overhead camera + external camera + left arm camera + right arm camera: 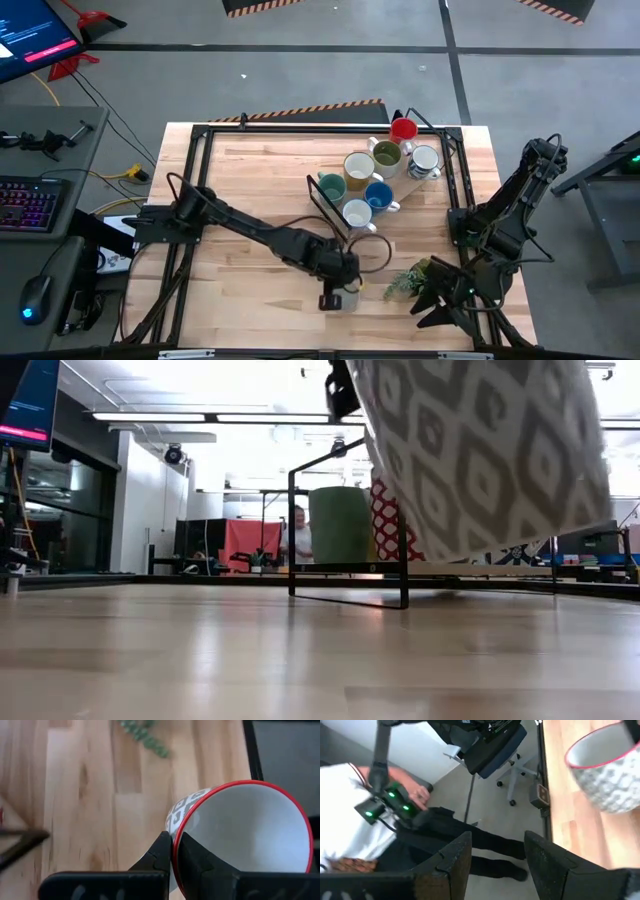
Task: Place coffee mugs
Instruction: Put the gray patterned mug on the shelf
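Closest to my low camera hangs a patterned mug (480, 460), white with a grey diamond-and-oval print, filling the upper right of that view and tilted clear of the wooden surface (200, 660). My left wrist camera shows the same mug (240, 830) from its mouth: a thin red rim, a smooth white glazed interior, and the grey print on the outer wall. I note that the left tool (174, 855) is clenched on this mug, one dark finger inside the rim and one outside, pinching the wall. In the high view the left tool (338, 290) sits near the front middle of the surface, with the mug showing pale beneath it.

Seven further mugs stand clustered toward the back right of the surface: a red one (403, 129), an olive green one (386, 154), a cream-yellow one (359, 166), a white patterned one (424, 160), a teal one (332, 186), a blue one (378, 195) and a pale one (357, 213). All are round, glossy and upright, packed close together beside a thin black wire frame (325, 205).

My right tool (492, 855) is released, its fingers spread apart, and it waits at the front right edge of the surface (250, 170), which is light butcher-block wood with visible plank seams. A small green plant (405, 282) lies just beside the right arm.
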Available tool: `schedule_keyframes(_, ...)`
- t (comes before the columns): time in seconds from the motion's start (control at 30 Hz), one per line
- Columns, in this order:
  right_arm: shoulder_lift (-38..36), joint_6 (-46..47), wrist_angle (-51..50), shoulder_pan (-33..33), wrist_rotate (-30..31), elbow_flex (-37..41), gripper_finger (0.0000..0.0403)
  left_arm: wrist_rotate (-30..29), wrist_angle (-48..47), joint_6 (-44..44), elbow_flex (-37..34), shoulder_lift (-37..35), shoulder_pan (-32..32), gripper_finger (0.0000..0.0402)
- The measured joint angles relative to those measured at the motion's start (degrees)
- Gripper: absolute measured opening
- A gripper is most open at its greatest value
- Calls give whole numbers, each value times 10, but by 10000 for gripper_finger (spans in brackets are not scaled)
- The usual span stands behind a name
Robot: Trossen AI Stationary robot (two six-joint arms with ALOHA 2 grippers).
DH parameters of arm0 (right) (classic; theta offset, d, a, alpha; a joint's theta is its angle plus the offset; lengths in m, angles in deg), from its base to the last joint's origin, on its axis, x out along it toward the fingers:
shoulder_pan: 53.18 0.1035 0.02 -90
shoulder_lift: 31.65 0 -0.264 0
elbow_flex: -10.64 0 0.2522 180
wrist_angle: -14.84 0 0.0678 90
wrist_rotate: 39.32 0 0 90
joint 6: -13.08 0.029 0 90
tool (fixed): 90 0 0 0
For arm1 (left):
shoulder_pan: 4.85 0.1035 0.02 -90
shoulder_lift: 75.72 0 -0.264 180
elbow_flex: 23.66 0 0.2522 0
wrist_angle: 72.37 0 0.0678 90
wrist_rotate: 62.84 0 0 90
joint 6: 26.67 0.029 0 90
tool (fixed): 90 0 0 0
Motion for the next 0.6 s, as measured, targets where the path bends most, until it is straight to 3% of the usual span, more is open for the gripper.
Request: schedule_keyframes(0.6, 0, -12, -66, -31, 32, 0, 167, -21, -21, 367, 178, 7, -57, 3)
